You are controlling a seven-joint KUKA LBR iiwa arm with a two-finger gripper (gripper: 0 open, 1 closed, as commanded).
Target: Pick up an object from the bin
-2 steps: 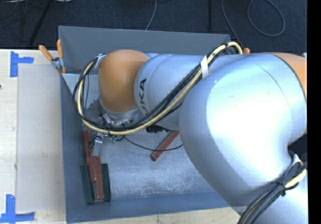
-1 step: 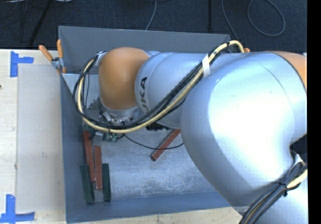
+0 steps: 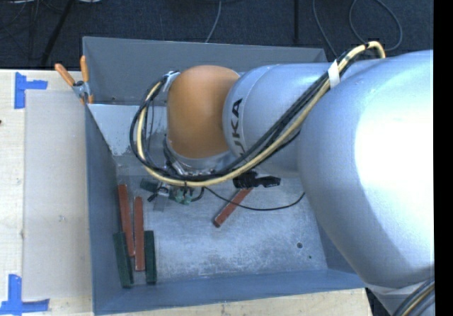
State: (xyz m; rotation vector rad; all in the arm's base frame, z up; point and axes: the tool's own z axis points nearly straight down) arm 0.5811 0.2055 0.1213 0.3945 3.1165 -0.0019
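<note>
The arm [image 3: 340, 137] reaches into the grey bin [image 3: 233, 258] from 3 o'clock, and its orange cover [image 3: 198, 113] hides most of the pincer [image 3: 173, 193]. The pincer sits low over the floor, left of the bin's middle. Whether it is apart or together I cannot tell, and nothing shows clamped in it. A brown stick [image 3: 232, 207] lies tilted just beside it at 4 o'clock. At its 7 o'clock, along the left wall, two red-brown sticks [image 3: 124, 215] and two dark green sticks [image 3: 150, 258] lie side by side.
</note>
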